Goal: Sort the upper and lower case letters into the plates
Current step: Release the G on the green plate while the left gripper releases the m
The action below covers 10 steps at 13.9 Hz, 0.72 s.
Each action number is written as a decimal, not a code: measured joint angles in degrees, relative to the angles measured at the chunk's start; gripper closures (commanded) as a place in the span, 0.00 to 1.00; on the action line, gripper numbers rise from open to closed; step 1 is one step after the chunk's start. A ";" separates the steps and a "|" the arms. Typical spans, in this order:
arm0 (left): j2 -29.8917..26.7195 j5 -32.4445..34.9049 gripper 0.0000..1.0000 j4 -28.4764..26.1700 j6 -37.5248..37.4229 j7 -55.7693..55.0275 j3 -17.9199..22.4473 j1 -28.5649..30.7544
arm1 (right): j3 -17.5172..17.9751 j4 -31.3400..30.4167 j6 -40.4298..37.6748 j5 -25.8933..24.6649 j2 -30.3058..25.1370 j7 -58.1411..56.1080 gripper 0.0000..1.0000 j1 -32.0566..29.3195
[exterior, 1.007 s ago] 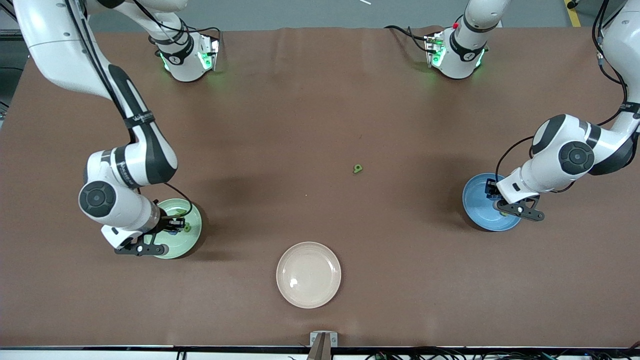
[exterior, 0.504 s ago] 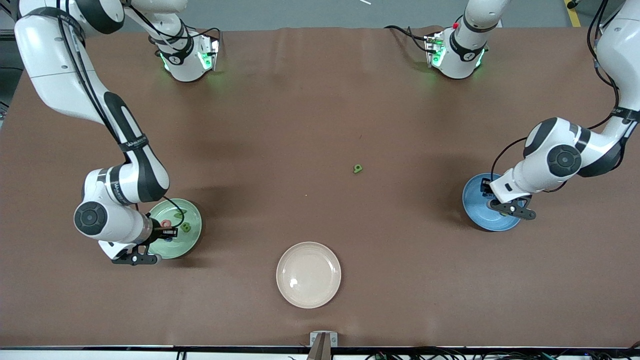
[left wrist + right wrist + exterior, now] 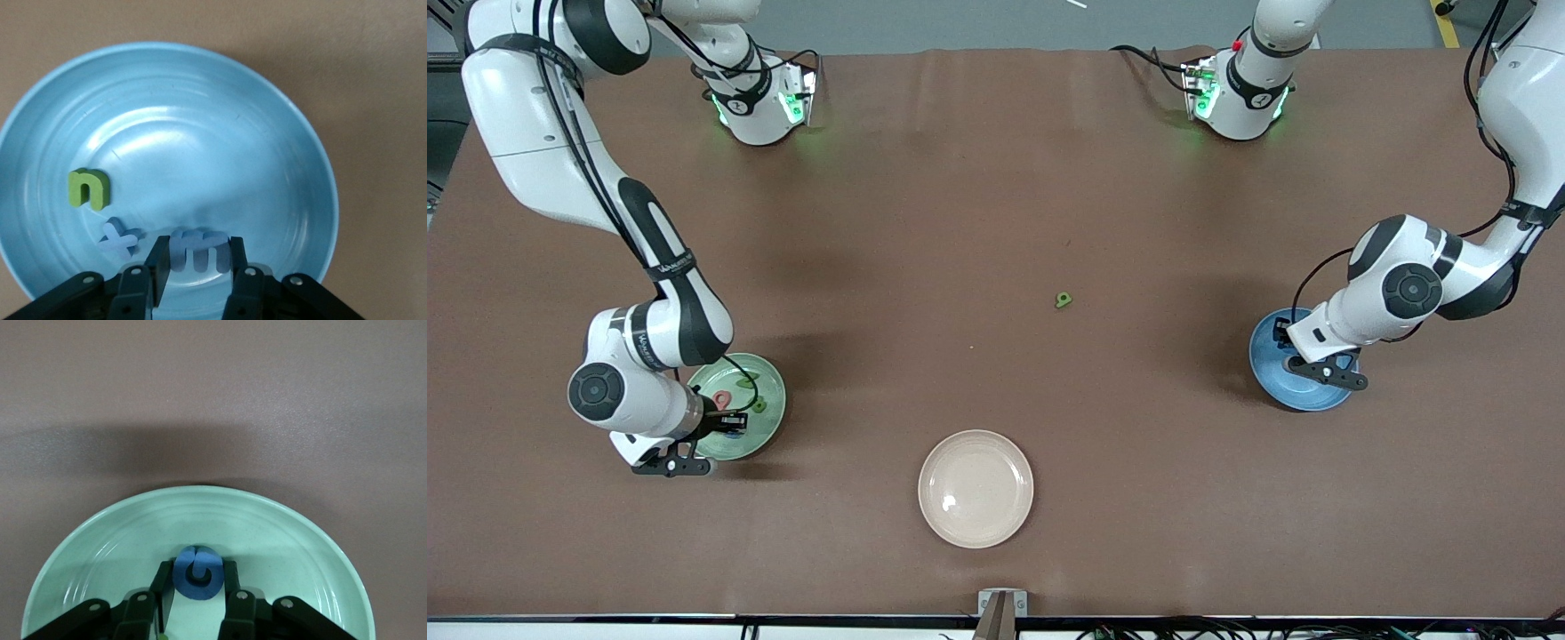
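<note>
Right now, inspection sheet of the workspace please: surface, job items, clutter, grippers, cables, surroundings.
Surface: brown table cover, flat.
Job items: sky blue plate holds green n, blue x and blue m; mint green plate holds blue G, pink-red letter; one green letter loose mid-table.
Clutter: cream-beige plate, empty.
Grippers: left gripper over blue plate, shut on the m; right gripper over mint plate, shut on the G.
Cables: black leads along both arms.
Surroundings: two more white arms at the back edge, grey floor behind.
</note>
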 measured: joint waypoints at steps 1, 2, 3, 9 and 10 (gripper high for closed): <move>0.13 0.00 0.80 -0.12 0.32 -0.05 0.33 -0.28 | 0.00 0.04 0.00 0.00 0.00 -0.01 0.59 0.00; 0.23 0.00 0.79 -0.24 0.65 -0.15 0.66 -0.58 | 0.00 0.12 0.00 -0.01 0.01 -0.02 0.01 0.00; 0.32 0.00 0.77 -0.37 1.13 -0.21 1.13 -0.89 | 0.00 0.27 0.00 -0.02 0.01 -0.08 0.00 0.00; 0.31 0.18 0.18 -0.50 2.11 -1.11 1.87 -1.54 | 0.64 4.46 -7.61 -0.02 -0.35 -1.28 0.00 0.04; 0.29 0.32 0.00 -0.47 2.11 -1.72 1.88 -1.65 | 0.89 5.39 -10.15 -0.02 -1.06 -1.28 0.00 0.11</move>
